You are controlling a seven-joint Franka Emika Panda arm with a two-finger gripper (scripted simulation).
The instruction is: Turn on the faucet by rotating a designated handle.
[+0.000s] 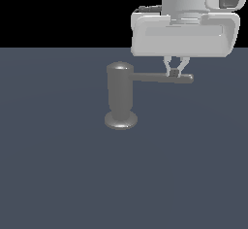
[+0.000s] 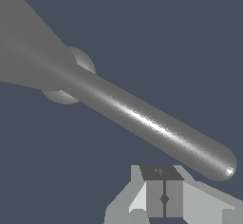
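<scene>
Gripper (image 1: 175, 73): fingers pressed together, nothing between them, tips touching the handle (image 1: 162, 77) near its outer end. Faucet (image 1: 120, 97) stands at the exterior view's left of the gripper; handle projects from its upper part toward that view's right. To push well, I judge contact should stay near the rod tip and sweep sideways around the body. No containers in view.

Flat slate-blue floor (image 1: 58, 174), black backdrop (image 1: 63, 9)
</scene>
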